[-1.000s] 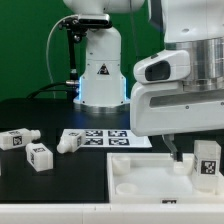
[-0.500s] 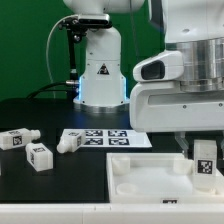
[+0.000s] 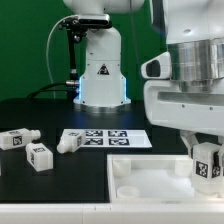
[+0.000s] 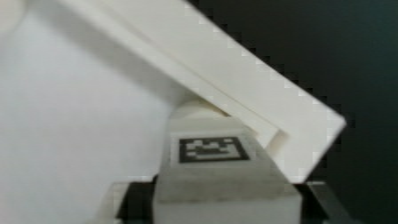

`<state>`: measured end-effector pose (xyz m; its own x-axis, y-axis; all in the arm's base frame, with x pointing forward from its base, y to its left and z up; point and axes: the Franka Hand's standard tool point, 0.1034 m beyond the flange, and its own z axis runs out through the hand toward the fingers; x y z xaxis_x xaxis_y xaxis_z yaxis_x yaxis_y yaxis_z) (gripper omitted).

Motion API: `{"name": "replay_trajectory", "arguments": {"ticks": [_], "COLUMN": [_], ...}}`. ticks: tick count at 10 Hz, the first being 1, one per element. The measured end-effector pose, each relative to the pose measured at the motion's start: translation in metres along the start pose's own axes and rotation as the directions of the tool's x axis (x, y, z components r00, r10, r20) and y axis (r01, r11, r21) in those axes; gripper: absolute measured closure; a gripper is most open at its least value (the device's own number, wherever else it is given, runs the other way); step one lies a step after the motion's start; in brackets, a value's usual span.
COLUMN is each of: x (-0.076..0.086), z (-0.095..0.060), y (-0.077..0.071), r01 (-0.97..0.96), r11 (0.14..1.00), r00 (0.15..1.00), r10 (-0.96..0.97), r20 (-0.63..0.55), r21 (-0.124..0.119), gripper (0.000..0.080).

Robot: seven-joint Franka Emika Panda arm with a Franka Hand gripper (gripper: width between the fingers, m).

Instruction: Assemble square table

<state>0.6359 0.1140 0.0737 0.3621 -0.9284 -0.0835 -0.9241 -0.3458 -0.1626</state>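
The white square panel (image 3: 150,174) with a raised rim lies on the dark table at the front of the exterior view's right. My gripper (image 3: 207,168) is shut on a chunky white leg (image 3: 209,162) with a black-and-white tag and holds it upright at the panel's near right corner. In the wrist view the leg (image 4: 217,170) sits between my dark fingers (image 4: 134,200), against the panel's rim corner (image 4: 302,125). Three more tagged legs (image 3: 17,138) (image 3: 40,154) (image 3: 70,143) lie at the exterior view's left.
The marker board (image 3: 105,138) lies flat on the table behind the panel. The robot's white base (image 3: 100,70) stands at the back centre. The gripper's fingers and the held leg hide the panel's right corner.
My gripper has moved toward the exterior view's right and slightly down and has closed on the leg at the panel's right corner.
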Motion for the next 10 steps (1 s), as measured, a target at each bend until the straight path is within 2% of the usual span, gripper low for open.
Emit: {"name": "replay_trajectory", "arguments": {"ticks": [2,4,5,6,7,8,10], "x": [0.0014,0.001,0.0018,0.0047,0.0088,0.0066,0.0079], "z": [-0.0001,0.0002,0.0001,-0.0002,-0.001,-0.0016,-0.0015], "y": [-0.0008,-0.0008,-0.0005,0.0008,0.0029,0.0036,0.0032], "r01": [-0.193,-0.19,-0.092,0.131,0.312,0.413,0.53], "r11": [0.981,0.982,0.996,0.991,0.95,0.91,0.847], "r00": [0.981,0.982,0.996,0.991,0.95,0.911,0.848], "r10": [0.193,0.19,0.092,-0.131,-0.312,-0.413,-0.53], "r20": [0.001,0.001,-0.008,-0.012,-0.002,0.015,0.016], "r21": [0.011,0.01,0.007,-0.003,-0.017,-0.038,-0.034], "gripper": [0.0515,0.0515,0.0414,0.0275,0.0186,0.0186,0.0157]}}
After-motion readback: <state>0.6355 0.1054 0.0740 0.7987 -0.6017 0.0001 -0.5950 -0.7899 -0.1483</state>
